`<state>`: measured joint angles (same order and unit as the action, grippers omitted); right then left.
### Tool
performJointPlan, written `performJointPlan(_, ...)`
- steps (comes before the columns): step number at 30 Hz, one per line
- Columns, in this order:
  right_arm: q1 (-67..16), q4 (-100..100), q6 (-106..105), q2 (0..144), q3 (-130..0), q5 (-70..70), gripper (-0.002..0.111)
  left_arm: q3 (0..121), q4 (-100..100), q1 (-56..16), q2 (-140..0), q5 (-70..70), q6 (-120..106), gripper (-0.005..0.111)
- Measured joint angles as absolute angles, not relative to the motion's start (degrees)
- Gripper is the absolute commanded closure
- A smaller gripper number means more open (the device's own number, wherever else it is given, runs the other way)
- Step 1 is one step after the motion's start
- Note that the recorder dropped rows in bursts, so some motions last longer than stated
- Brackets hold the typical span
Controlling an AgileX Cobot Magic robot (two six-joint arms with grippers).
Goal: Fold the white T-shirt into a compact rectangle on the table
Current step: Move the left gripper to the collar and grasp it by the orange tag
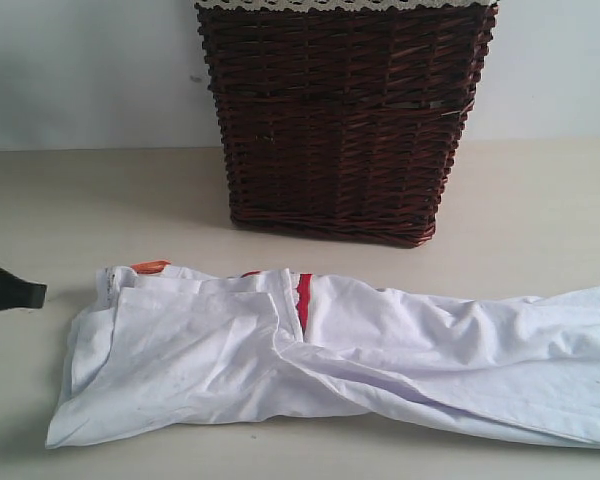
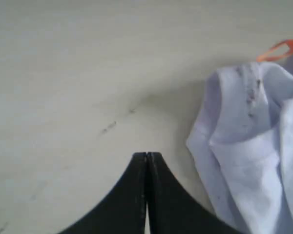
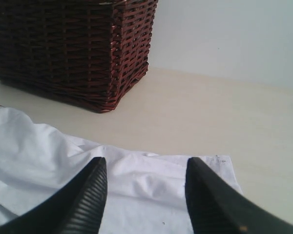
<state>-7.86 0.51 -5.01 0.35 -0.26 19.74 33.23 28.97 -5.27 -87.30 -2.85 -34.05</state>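
Observation:
The white T-shirt (image 1: 340, 355) lies in a long folded strip across the table (image 1: 100, 200), with a sliver of red band (image 1: 303, 300) and the orange neck tag (image 1: 150, 266) showing. My left gripper (image 1: 35, 293) hovers just left of the collar end, shut with nothing in it; in its wrist view the gripper (image 2: 147, 155) has its tips pressed together beside the T-shirt (image 2: 254, 161) and tag (image 2: 278, 50). My right gripper (image 3: 145, 168) is open above the T-shirt's (image 3: 136, 190) far end, with nothing between its fingers. It is out of the exterior view.
A dark brown wicker basket (image 1: 345, 115) with a lace rim stands behind the shirt near the back wall, and also shows as the basket (image 3: 73, 48) in the right wrist view. Bare table (image 2: 78, 73) stretches left of the collar end.

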Motion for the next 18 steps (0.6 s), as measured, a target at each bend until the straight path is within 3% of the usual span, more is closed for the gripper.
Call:
performJointPlan(8, -7.86, 0.51, -5.01, 0.35, -0.26, 19.74, 0.06, 33.84, 32.24, -10.25, -91.71, -14.32, -39.69, 0.106)
performJointPlan(11, -7.86, 0.51, -5.01, 0.35, -0.26, 19.74, 0.06, 36.65, 36.33, -10.38, -94.32, -14.93, -40.04, 0.1)
performJointPlan(14, -7.86, 0.51, -5.01, 0.35, -0.26, 19.74, 0.06, 41.35, 39.06, -10.38, -96.03, -14.93, -40.04, 0.082)
performJointPlan(18, -7.86, 0.51, -5.01, 0.35, -0.26, 19.74, 0.06, 46.2, 41.63, -10.38, -96.68, -14.8, -40.04, 0.033)
